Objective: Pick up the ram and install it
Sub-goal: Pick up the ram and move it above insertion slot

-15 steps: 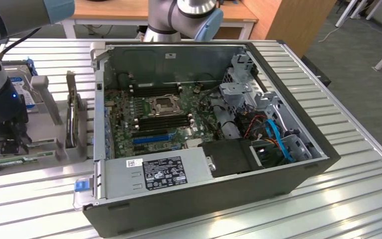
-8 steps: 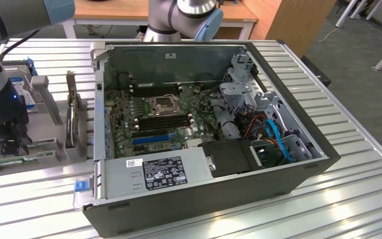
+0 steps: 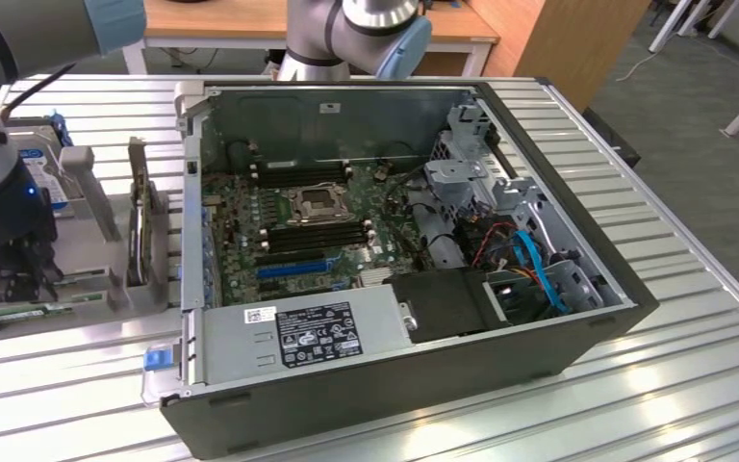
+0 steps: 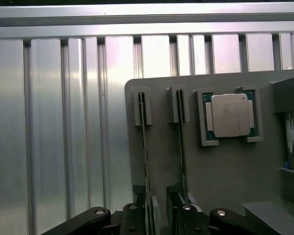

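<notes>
The ram is a thin green stick standing on edge in a slot of the grey holder. A second stick stands in the slot beside it. My gripper is open and low over the holder, and its dark fingers straddle the first stick with a gap on each side. In the exterior view the gripper hangs at the far left over the ram, outside the open computer case. The black memory slots lie on the motherboard inside the case.
A square silver processor chip sits in a pocket of the holder beside the sticks. An upright circuit card stands in the holder next to the case wall. The power supply fills the case's near side. The ribbed metal table surrounds everything.
</notes>
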You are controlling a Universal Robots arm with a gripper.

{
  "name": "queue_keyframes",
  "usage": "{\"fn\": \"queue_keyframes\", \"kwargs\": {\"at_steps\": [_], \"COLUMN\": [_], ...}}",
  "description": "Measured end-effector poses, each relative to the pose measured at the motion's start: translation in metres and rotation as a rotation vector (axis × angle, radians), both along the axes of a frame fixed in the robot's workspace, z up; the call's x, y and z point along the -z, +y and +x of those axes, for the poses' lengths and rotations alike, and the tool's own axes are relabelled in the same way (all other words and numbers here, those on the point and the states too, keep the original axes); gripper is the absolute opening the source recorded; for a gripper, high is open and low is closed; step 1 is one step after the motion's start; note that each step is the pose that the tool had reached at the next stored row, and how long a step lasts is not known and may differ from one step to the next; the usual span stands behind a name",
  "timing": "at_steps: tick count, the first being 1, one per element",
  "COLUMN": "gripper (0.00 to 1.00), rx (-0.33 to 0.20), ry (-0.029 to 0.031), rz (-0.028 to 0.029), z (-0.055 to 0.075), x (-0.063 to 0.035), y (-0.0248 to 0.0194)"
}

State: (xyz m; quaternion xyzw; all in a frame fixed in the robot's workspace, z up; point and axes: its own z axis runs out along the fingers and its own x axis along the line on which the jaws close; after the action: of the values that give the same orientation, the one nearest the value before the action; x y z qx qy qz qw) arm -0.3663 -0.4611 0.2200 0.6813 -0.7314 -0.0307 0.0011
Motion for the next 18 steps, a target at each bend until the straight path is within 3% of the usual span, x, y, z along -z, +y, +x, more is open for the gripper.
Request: {"fn": "queue_keyframes", "kwargs": {"at_steps": [18], "gripper": [0.31], "rx": [-0.006], "ry": [0.0], "rz": [0.0], "z": [0.0], "x": [0.0048], "y": [-0.0002]}}
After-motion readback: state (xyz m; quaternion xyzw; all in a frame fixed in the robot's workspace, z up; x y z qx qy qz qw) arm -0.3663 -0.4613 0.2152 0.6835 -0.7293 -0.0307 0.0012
